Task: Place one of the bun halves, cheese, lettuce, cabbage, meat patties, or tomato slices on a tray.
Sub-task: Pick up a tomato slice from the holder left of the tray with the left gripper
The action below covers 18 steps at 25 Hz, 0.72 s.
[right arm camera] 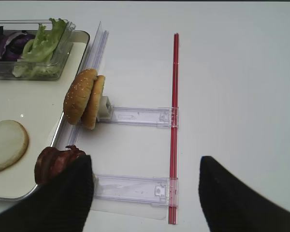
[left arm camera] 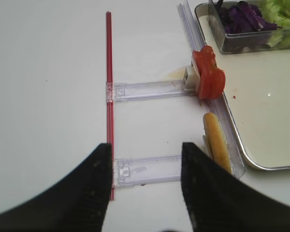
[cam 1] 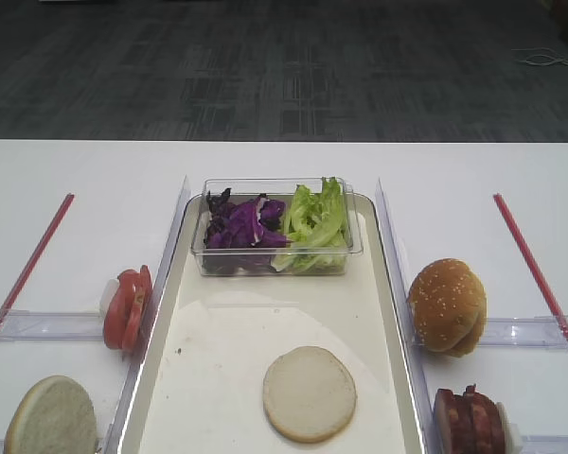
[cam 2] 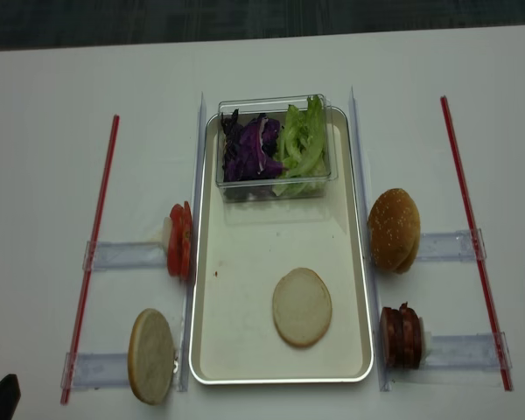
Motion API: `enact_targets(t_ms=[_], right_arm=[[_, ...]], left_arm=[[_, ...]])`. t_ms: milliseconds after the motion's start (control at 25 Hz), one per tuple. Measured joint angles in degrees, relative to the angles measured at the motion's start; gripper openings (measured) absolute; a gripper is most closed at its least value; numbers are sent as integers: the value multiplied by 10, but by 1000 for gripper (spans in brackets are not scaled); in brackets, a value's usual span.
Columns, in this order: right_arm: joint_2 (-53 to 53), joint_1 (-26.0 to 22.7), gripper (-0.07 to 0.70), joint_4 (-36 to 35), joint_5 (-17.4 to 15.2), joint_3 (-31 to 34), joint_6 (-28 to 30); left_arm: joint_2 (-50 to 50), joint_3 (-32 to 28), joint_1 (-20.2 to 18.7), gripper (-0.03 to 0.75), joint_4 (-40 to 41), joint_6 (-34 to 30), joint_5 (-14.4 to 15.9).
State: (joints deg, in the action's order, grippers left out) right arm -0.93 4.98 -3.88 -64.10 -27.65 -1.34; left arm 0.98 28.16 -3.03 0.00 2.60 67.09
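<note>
We see the cream-white tray (cam 2: 245, 350) carrying a clear tub (cam 2: 273, 185) of purple cabbage (cam 2: 245, 153) and green lettuce (cam 2: 299, 144). One flat bun half (cam 2: 302, 306) lies on the tray's near end. Tomato slices (cam 2: 178, 240) stand on edge in the left rack, outside the tray. Left gripper (left arm camera: 142, 193) fingers stand apart, empty; right gripper (right arm camera: 144, 193) likewise.

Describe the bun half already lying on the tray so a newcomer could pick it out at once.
Find the long cream tray in the middle of the white table. The bun half lies flat on its near part, pale cut face up, well short of the clear tub of greens. The other buns stand on edge in racks outside the tray.
</note>
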Motion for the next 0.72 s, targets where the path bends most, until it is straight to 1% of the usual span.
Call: enact_targets(t_ms=[720], right_arm=[[0,0,475,0,0,0,0]], left_arm=[[0,0,0,347,0,0,0]])
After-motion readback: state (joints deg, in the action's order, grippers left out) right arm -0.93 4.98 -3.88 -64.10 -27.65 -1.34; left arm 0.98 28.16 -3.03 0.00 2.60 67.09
